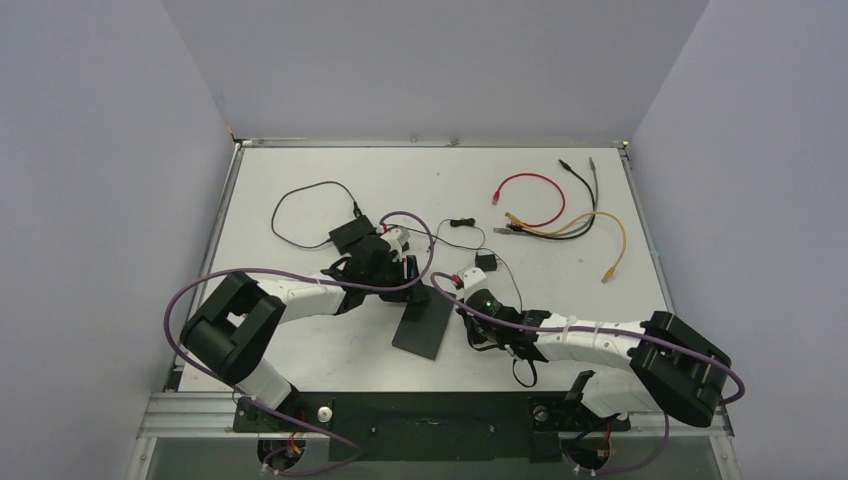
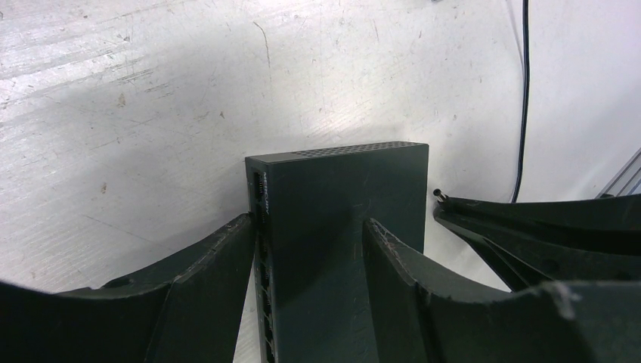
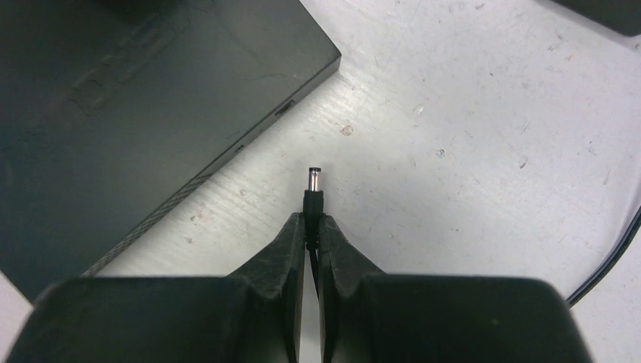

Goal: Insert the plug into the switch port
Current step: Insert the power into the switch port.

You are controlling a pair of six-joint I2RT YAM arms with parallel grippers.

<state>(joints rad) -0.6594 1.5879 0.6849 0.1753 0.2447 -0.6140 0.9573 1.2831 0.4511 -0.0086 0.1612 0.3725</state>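
The switch (image 1: 424,322), a flat black box, lies tilted at the table's middle front. My left gripper (image 2: 308,223) is part open around the switch (image 2: 340,197): one finger (image 2: 204,287) is by the side with the row of ports, and the other (image 2: 408,287) is by its broad face. My right gripper (image 3: 311,223) is shut on the plug (image 3: 312,187), a thin black barrel plug with a metal tip, whose cord runs back between the fingers. The tip points past the switch's corner (image 3: 302,68), a short way from an edge with a small slot (image 3: 285,108). The plug tip (image 2: 438,194) also shows just right of the switch.
A black adapter box (image 1: 354,235) with a looped cord lies behind the left gripper (image 1: 405,272). A small black block (image 1: 486,262) sits behind the right gripper (image 1: 462,290). Red (image 1: 525,195), yellow (image 1: 605,235) and black (image 1: 580,185) cables lie at the back right.
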